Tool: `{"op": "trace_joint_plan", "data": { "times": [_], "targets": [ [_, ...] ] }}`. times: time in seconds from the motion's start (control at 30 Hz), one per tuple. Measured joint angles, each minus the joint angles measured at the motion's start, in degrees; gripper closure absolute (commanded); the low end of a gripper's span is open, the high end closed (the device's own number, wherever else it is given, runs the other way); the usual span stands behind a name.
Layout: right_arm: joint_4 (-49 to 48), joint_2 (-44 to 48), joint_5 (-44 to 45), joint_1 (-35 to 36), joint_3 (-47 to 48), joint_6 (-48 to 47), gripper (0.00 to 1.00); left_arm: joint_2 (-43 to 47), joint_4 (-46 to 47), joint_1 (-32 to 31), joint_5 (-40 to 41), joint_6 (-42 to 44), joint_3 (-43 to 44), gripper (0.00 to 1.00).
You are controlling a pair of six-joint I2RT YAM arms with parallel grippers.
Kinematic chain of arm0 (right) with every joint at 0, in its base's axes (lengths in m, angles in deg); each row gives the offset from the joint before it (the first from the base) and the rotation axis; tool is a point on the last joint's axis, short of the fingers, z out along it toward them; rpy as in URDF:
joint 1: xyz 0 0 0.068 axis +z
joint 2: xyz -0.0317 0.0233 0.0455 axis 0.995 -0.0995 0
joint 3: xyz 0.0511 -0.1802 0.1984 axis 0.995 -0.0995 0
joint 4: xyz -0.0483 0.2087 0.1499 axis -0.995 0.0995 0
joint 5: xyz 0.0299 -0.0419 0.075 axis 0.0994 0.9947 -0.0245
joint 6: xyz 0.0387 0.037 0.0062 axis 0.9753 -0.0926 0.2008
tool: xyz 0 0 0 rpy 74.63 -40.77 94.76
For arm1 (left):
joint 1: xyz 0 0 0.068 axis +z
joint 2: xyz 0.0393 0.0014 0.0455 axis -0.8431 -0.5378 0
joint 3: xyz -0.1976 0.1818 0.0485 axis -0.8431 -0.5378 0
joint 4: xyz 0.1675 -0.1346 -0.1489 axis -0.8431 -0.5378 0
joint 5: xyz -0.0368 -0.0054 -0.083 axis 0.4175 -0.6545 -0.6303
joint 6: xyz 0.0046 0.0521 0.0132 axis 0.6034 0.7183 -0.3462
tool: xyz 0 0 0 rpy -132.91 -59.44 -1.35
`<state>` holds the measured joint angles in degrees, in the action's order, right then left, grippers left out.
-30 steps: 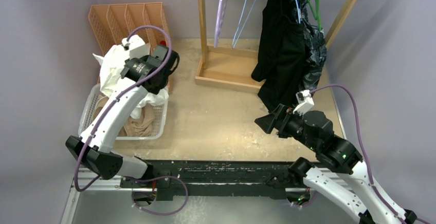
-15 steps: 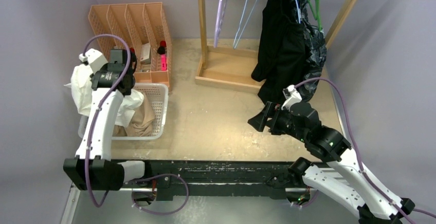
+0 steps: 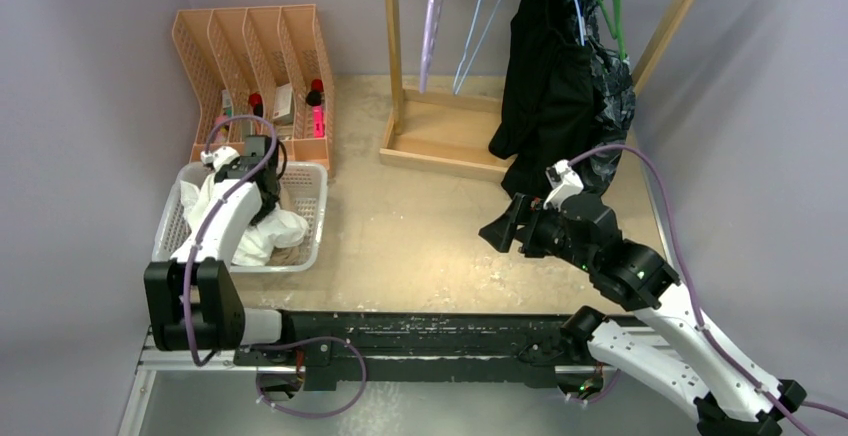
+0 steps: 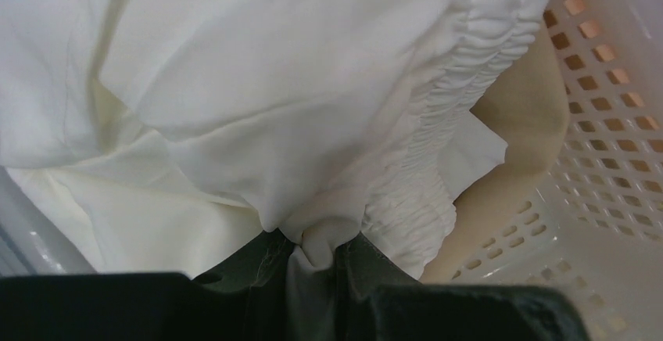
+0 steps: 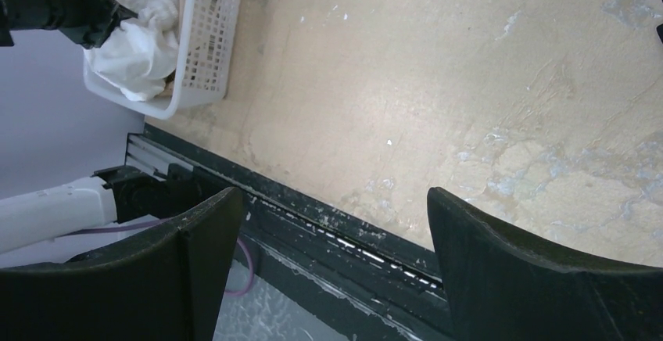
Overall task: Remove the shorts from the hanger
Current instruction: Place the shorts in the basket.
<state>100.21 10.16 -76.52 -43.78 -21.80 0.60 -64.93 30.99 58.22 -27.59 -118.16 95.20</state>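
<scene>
The white shorts (image 3: 262, 231) lie bunched in the white basket (image 3: 310, 171), on top of the tan shorts (image 3: 290, 254). My left gripper (image 3: 260, 196) is down in the basket, shut on a fold of the white shorts (image 4: 274, 83); in the left wrist view the gripper (image 4: 317, 251) pinches the fold beside the elastic waist, and the tan shorts (image 4: 524, 114) show beneath. The black shorts (image 3: 545, 96) and the dark blue patterned shorts (image 3: 615, 91) hang on the rack. My right gripper (image 3: 500, 231) is open and empty over the table (image 5: 332, 196).
An orange file organizer (image 3: 255, 46) stands behind the basket. The wooden rack (image 3: 395, 46) carries an empty lilac hanger (image 3: 433, 16), a pale blue hanger (image 3: 480, 26) and a green hanger (image 3: 612, 6). A black rail (image 3: 420, 331) runs along the near edge.
My left arm lowered the white shorts into the basket. My right gripper shifted slightly left toward the table's middle.
</scene>
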Motion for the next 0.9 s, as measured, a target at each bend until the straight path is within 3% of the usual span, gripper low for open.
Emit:
{"op": "trace_joint_plan", "data": {
  "times": [0.07, 0.2, 0.37, 0.53, 0.73, 0.83, 0.9],
  "targets": [
    [0.1, 0.1, 0.0, 0.0, 0.0, 0.0, 0.11, -2.1, 1.4, 2.0, -2.3, -0.5, -0.6, 0.96],
    [0.7, 0.6, 0.0, 0.0, 0.0, 0.0, 0.11, -5.4, 4.3, 4.5, -6.3, -1.1, -0.9, 0.62],
    [2.7, 2.7, 0.0, 0.0, 0.0, 0.0, 0.11, -3.9, 5.4, 4.5, -9.5, -1.9, -1.7, 0.47],
    [3.7, 4.9, 0.0, 0.0, 0.0, 0.1, 0.11, 1.6, 2.4, 4.5, -10.0, -2.0, -0.6, 0.37],
    [4.5, 4.8, 0.0, 0.0, 0.0, 0.2, 0.11, 7.8, -2.0, 4.5, -9.9, -1.9, 7.3, 0.25],
    [4.6, 4.6, 0.0, 0.0, 0.0, 0.2, 0.11, 10.0, -3.5, 4.5, -10.0, -1.9, 10.7, 0.24],
    [4.8, 4.3, 0.1, 0.0, 0.0, 0.0, 0.11, 10.7, -4.5, 4.5, -10.2, -1.9, 12.9, 0.29]
  ]
}}
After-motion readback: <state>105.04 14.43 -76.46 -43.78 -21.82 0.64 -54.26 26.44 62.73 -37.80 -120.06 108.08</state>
